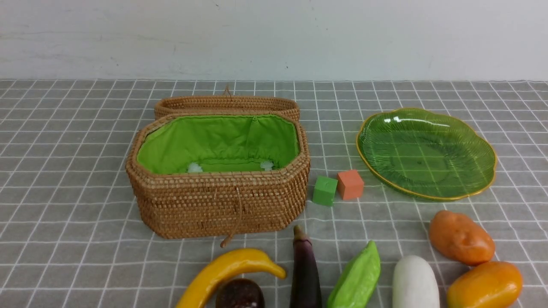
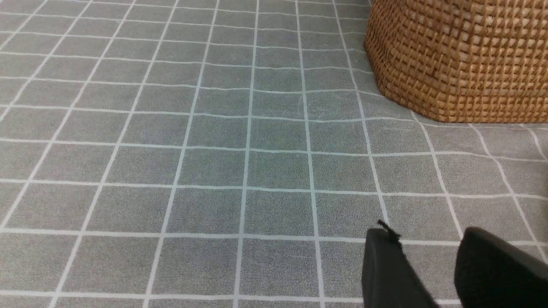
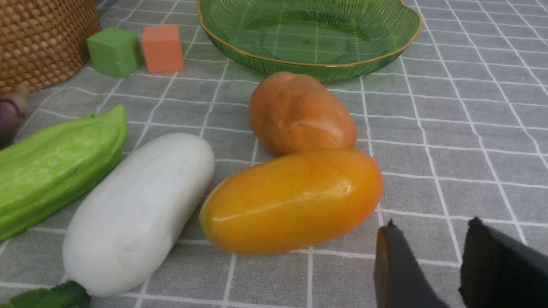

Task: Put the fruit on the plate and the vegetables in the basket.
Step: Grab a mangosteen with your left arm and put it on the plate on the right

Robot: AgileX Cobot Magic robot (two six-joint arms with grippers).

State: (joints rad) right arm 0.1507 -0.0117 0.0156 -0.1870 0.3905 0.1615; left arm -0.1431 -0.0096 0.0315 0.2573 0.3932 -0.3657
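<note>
The open wicker basket (image 1: 218, 201) with green lining stands at centre left; its wall shows in the left wrist view (image 2: 462, 55). The green plate (image 1: 426, 154) is at the right, empty. Along the front lie the banana (image 1: 227, 269), dark plum ball (image 1: 239, 294), eggplant (image 1: 305, 273), green pod (image 1: 357, 278), white radish (image 1: 414, 282), potato (image 1: 460, 237) and orange-yellow oval piece (image 1: 486, 284). My left gripper (image 2: 426, 235) is open and empty above bare cloth beside the basket. My right gripper (image 3: 430, 229) is open and empty, next to the oval piece (image 3: 291, 201).
A green cube (image 1: 324, 191) and an orange cube (image 1: 350, 184) sit between the basket and the plate. The basket's lid (image 1: 227, 104) lies behind it. A grey checked cloth (image 1: 64, 171) covers the table, with a white wall behind.
</note>
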